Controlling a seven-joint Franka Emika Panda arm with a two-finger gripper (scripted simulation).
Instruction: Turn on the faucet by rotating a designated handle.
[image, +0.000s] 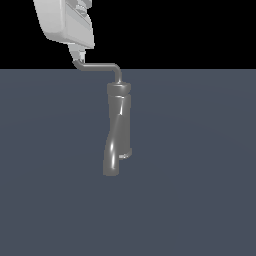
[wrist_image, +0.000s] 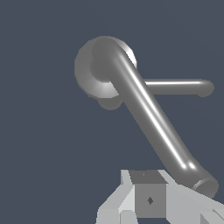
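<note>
Gripper (image: 76, 54) is hovering at the handle (image: 97, 66) tip, finger state unreadable, risking sliding off while pushing.

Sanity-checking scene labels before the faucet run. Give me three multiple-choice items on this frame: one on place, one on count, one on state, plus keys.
1. Where is the gripper relative to the handle?
A. At the rod's free end, on the exterior view's left
B. Down beside the spout's open mouth
C. On the floor, far from the fixture

2. How many faucets are in the scene?
A. Three
B. One
C. Two

3. How does the faucet stand?
A. Lying on its side
B. Hanging upside down
C. Upright on the grey floor

Key: 1 A, the gripper sits at the handle's upturned tip; 2 B, only one fixture shows; 3 C, the body rises vertically with the handle on top.
</note>
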